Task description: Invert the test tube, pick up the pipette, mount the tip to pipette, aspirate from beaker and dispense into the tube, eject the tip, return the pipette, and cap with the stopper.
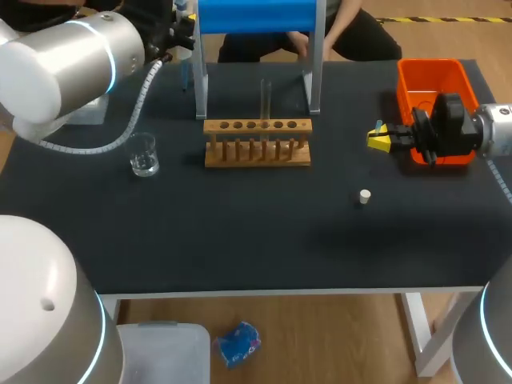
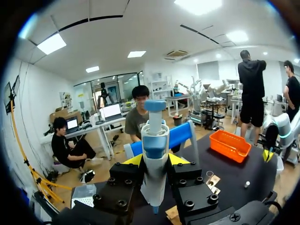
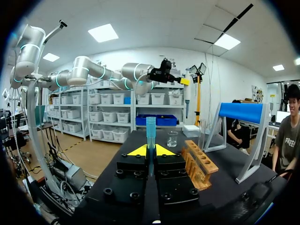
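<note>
My left gripper [image 2: 155, 160] is shut on the white and blue pipette [image 2: 154, 140], held upright at the back left of the table beside the blue stand [image 1: 256, 16]. My right gripper [image 1: 378, 138], just left of the orange bin [image 1: 432, 76], is shut on a slim blue pipette tip [image 3: 150, 131] that sticks up between its fingers. A glass test tube [image 1: 266, 100] stands in the wooden rack [image 1: 258, 144]. Left of the rack is the glass beaker [image 1: 144, 154]. The small white stopper [image 1: 365, 197] lies on the mat in front of the right gripper.
The blue stand on metal legs rises behind the rack. The orange bin sits at the back right corner. A person's hands are behind the stand at the table's far edge. Bare dark mat spreads across the front half of the table.
</note>
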